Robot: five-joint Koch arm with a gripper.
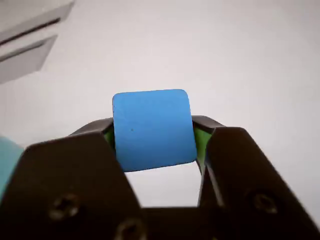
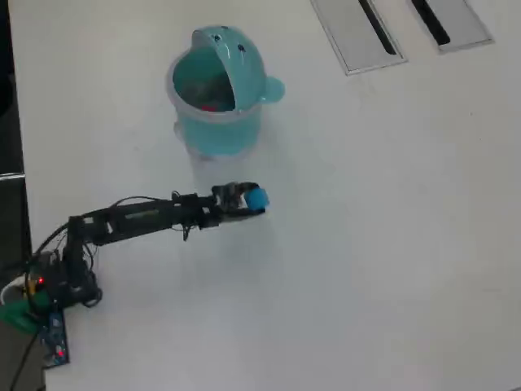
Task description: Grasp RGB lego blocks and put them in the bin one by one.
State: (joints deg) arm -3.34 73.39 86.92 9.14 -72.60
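Observation:
A blue cube (image 1: 152,131) is pinched between the black jaws of my gripper (image 1: 154,137), whose green pads press its left and right sides; white table shows under it. In the overhead view the gripper (image 2: 254,200) holds the blue cube (image 2: 257,198) just below the teal bin (image 2: 213,130). The bin's domed lid (image 2: 236,49) is flipped up and something red (image 2: 210,104) lies inside. A sliver of the teal bin (image 1: 7,157) shows at the left edge of the wrist view.
Two grey slotted panels (image 2: 358,32) lie at the top right of the overhead view, and the grey panels (image 1: 25,42) show top left in the wrist view. The arm's base and wiring (image 2: 49,285) sit at the table's left edge.

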